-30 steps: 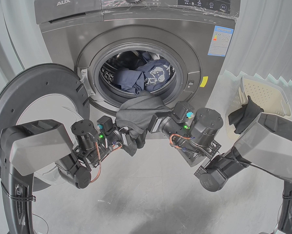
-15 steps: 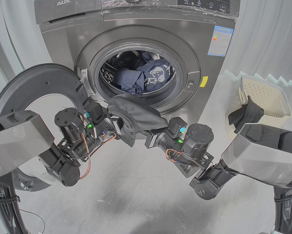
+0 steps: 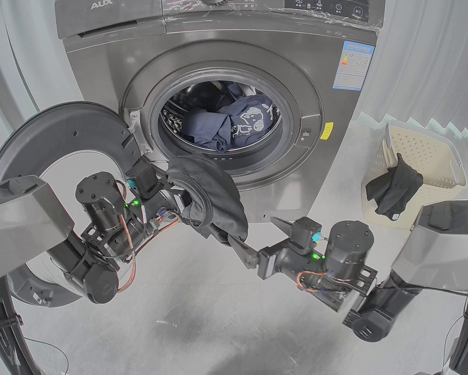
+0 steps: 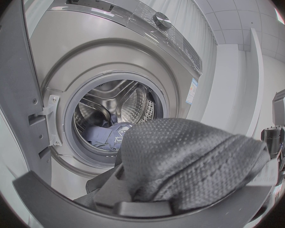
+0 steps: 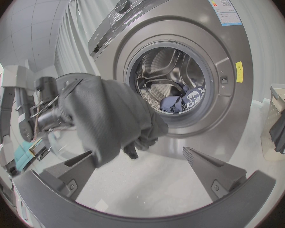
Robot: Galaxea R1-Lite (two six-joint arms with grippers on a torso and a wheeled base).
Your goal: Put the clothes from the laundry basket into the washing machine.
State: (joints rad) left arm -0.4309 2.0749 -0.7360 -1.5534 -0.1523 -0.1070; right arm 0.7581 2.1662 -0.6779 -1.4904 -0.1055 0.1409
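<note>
A dark grey garment hangs bunched over my left gripper, which is shut on it just below the washing machine's round opening. The cloth covers most of that gripper's fingers in the left wrist view, where the grey garment sits close up. My right gripper is open, low and right of the garment, with nothing held. Its fingers stand wide apart, and the garment hangs in front of them. Navy clothes lie inside the drum. A black garment hangs over the rim of the cream laundry basket.
The washer door stands swung open on the left, close beside my left arm. The basket sits on the floor to the right of the machine. Bare grey floor lies in front of the washer.
My right gripper has let go of the grey garment and drawn back down and to the right. My left gripper has carried the garment slightly left and up, towards the opening.
</note>
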